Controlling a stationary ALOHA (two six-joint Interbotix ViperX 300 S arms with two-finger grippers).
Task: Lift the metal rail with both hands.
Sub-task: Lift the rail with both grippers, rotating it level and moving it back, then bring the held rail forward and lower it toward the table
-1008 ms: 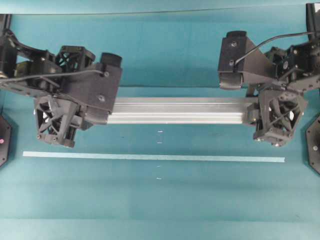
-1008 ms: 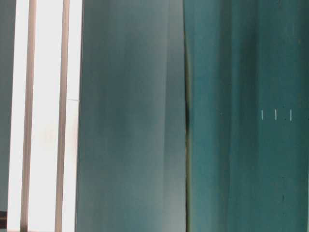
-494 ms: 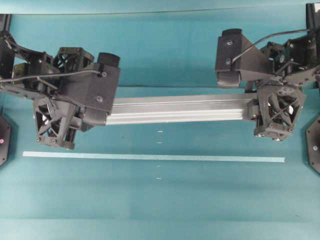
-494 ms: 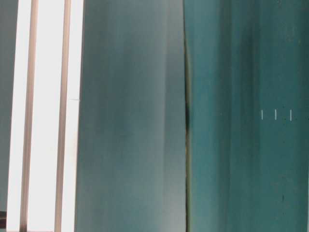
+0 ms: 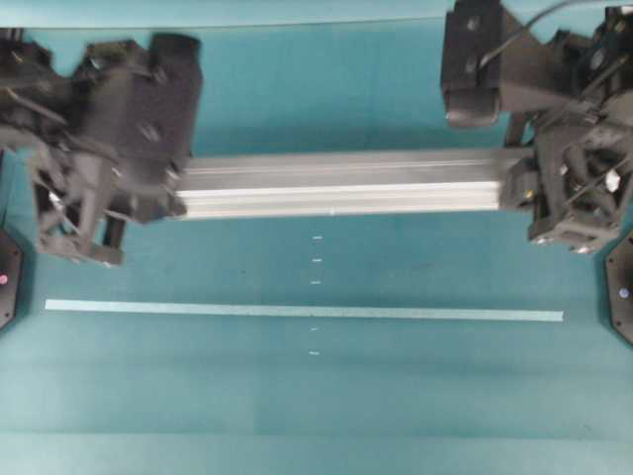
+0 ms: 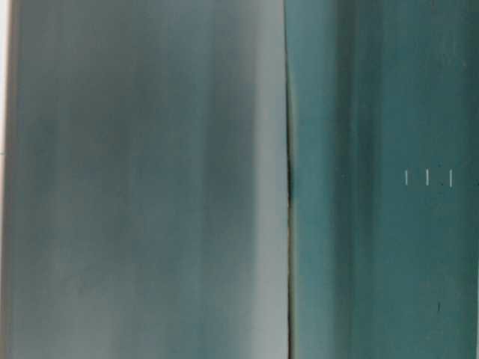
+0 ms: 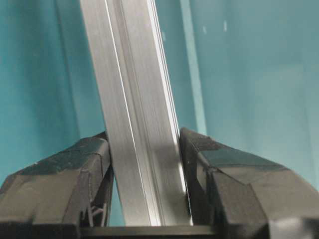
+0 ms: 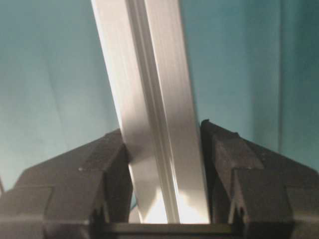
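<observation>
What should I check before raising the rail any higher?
1. Left gripper shut on the metal rail: ok, fingers press both sides.
2. Right gripper shut on the rail: ok.
3. Rail level between the grippers: ok in the overhead view.
4. Rail off the table: ok.
5. Rail apart from the tape strip: ok.
6. Overhead view sharp: not ok, the left arm is blurred.

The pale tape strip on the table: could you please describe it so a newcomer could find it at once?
On the teal table, look nearer the front edge than the metal rail. The pale tape strip lies flat there, parallel to the rail, touched by neither hand. Unlike the thick grooved rail, it is thin, matte and whitish.
</observation>
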